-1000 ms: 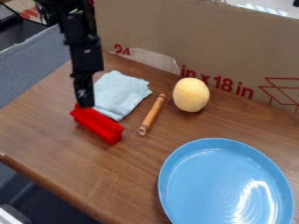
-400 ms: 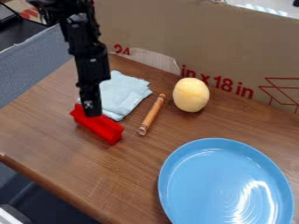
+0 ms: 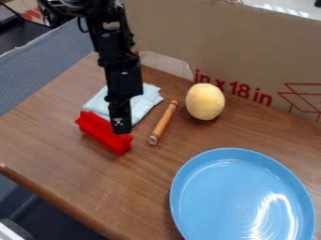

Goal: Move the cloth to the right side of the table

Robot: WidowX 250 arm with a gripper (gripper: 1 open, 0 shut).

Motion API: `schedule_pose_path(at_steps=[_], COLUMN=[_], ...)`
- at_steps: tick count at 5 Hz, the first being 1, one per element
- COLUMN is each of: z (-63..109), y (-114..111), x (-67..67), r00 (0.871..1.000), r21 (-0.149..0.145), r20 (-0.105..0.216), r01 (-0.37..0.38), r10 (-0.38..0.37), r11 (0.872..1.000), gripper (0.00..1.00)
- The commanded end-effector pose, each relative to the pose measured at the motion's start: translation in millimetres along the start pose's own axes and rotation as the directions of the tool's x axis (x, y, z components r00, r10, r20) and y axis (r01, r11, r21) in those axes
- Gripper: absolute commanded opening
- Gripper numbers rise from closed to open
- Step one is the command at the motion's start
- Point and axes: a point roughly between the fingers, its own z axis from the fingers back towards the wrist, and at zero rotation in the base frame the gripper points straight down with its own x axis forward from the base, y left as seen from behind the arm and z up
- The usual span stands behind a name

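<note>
The black arm covers the middle of the cloth (image 3: 146,95), which lies left of centre on the tabletop (image 3: 51,141). The hand (image 3: 118,125) is closed; whether it pinches fabric is hidden. The plate (image 3: 241,199) is cropped at the frame's bottom edge.
</note>
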Motion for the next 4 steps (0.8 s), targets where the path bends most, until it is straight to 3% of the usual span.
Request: schedule_pose_path(at_steps=[1, 2, 3, 4], z=[43.2, 53.4, 34.0, 27.9], y=[19.8, 11.9, 1.0, 18.3], x=[4.8, 28.3, 19.9, 10.4], r00=[1.000, 1.000, 1.000, 0.999], r21=[0.102, 0.086, 0.090, 0.070], r20=[0.012, 0.001, -0.005, 0.026], r01=[0.008, 0.006, 0.023, 0.042], r10=[-0.009, -0.006, -0.023, -0.044], r11=[0.995, 0.996, 0.996, 0.997], gripper=[0.00, 0.00, 0.00, 0.00])
